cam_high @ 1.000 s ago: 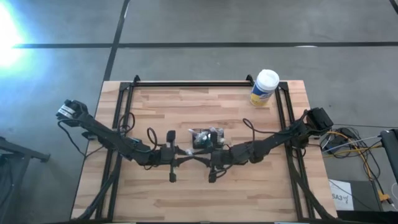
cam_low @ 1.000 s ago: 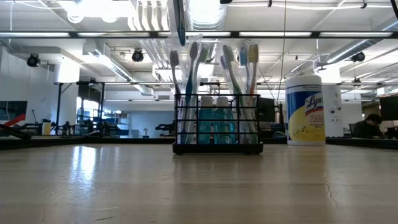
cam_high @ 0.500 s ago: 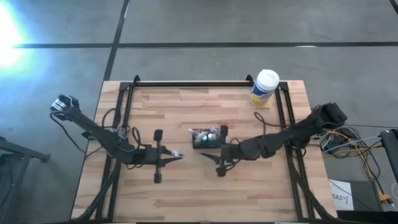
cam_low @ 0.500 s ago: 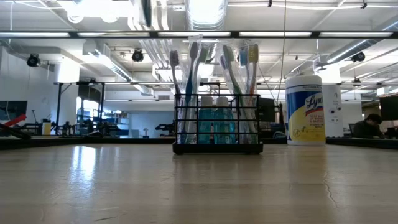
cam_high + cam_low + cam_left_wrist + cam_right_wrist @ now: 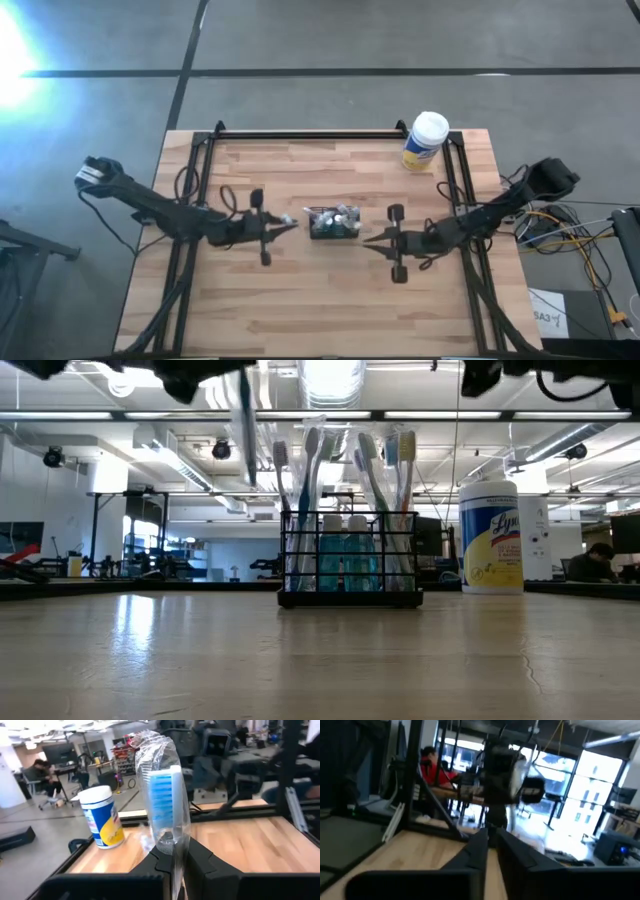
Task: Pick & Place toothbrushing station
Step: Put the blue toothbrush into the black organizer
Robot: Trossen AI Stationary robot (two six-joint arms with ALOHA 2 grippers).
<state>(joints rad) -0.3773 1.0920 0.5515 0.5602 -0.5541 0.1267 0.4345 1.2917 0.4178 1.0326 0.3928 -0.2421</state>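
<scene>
table (image 5: pixel 330 300): butcher-block wood top inside a black frame; both arms reach in from the sides.
wipes canister (image 5: pixel 425 140): yellow body, white cap, upright at the far right corner of the table, well apart from everything else. Not part of the job.
toothbrushing station (image 5: pixel 332 222): black wire-frame rack, mid-table, between the two grippers, touching neither. In the low view (image 5: pixel 350 558) it stands upright and flat on the wood, loaded with upright toothbrushes plus a couple of teal bottles.
station handling (judgement): light, stiff wire, thin bars, so easy to pinch but little contact area. Contents stand loose and tall, so top-heavy; a tilt or a jerk likely spills the brushes. Best hold looks like the top rail at a short end, or a corner post; keep it level.
left gripper (image 5: pixel 283 226): just left of the station, pointing at it. Fingers (image 5: pixel 197 857) pinched tight on a wrapped toothbrush.
wrapped toothbrush (image 5: pixel 165 800): blue-bristled head, white neck, in a clear crinkly wrapper, standing up out of the left fingers. Also shows in the low view (image 5: pixel 245 420) hanging left of the rack, above table level. Light, wrapper looks slippery.
right gripper (image 5: pixel 372 240): right of the station, near but clear of it, tips toward it. Fingers (image 5: pixel 477 847) drawn in to a narrow gap, nothing between them that I can see.
risk (judgement): left is occupied, so a lift would fall to the right arm alone; a one-sided grab could tip the rack.
</scene>
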